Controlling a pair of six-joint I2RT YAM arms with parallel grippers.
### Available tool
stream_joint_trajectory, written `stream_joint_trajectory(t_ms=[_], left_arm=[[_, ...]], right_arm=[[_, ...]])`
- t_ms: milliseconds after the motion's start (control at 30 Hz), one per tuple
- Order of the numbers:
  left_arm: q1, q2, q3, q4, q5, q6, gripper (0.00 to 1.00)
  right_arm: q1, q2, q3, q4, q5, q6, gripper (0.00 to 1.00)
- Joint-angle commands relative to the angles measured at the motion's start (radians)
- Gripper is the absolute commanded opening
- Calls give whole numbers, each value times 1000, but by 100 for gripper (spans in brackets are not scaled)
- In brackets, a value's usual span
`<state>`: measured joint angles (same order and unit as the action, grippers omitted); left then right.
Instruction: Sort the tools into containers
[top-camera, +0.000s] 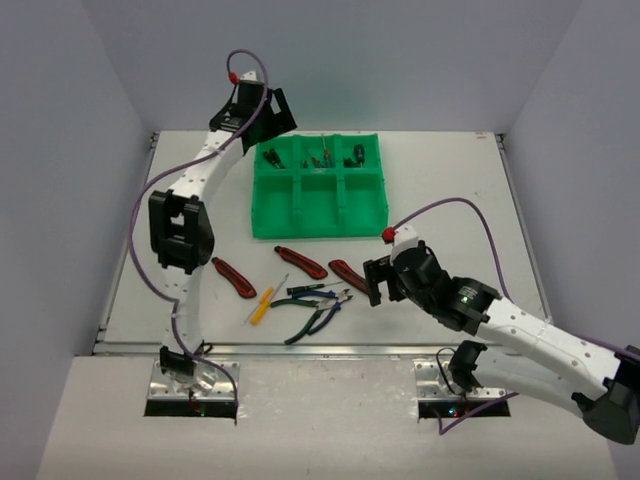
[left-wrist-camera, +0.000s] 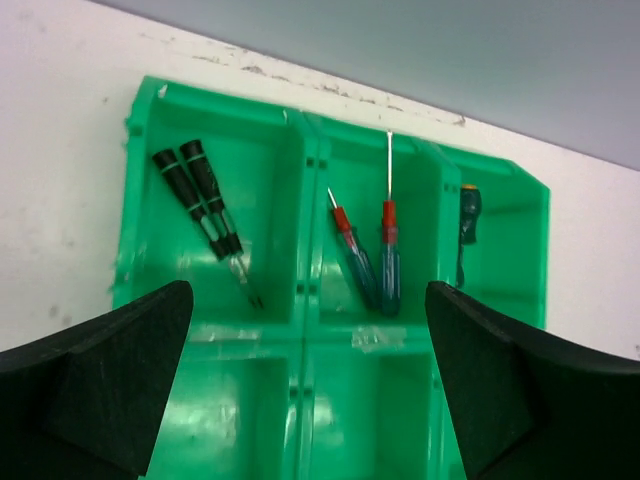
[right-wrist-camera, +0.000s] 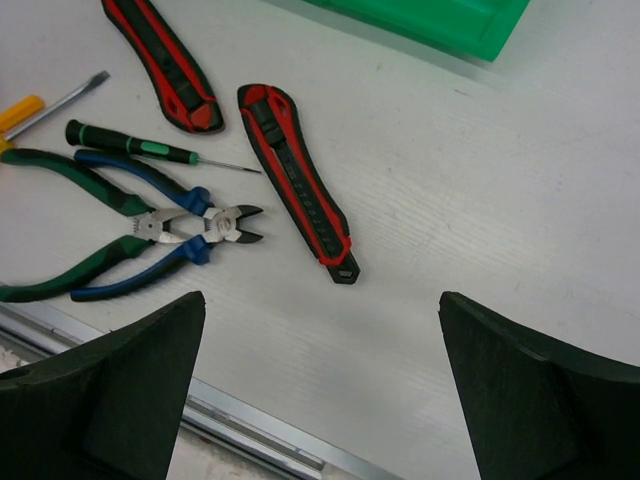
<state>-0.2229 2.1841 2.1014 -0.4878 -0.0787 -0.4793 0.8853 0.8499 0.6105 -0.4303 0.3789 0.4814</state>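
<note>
Green tray (left-wrist-camera: 270, 180) below left tool (left-wrist-camera: 308, 330), jaws apart | red knife (right-wrist-camera: 295, 180) under right tool (right-wrist-camera: 322, 320), spread, seemingly empty

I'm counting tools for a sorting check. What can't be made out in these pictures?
- Top view: the tools in the green tray are too small to identify.
- Left wrist view: the dark tool in the far right compartment is partly hidden by the divider wall; the near row is cut off by the bottom edge.
- Right wrist view: the yellow-handled screwdriver and the pliers handles run off the left edge.
</note>
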Motion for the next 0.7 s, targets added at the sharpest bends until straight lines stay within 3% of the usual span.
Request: stream_joint_trajectory(t_ms=[0,133,200,233,333,467,667], left_arm=[[-43,-442,-200,77,-23,30,100],[-105,-857,-668,191,-71,7,100],[-113,-1029,-832,212,-85,-15,100],[-113,-1140,-893,198,-93,-25,100],[-115,-1342,-1049,120,-114,-14,100],[-115,-1470,-1116,-7,-106,97,100],[-115,-1634,-1240,-65,-238,156,100]], right_arm=[[-15,126,76,68,-51,-43,99],[-18,312,188,121,-167,-162,93],[-24,417,250,126,-197,-186,76],[-26,488,275,134,-217,-195,60],[-26,636,361,165,-374,-272,41],[-25,773,486,97,-490,-405,32],[-22,922,558,107,-610,-590,36]])
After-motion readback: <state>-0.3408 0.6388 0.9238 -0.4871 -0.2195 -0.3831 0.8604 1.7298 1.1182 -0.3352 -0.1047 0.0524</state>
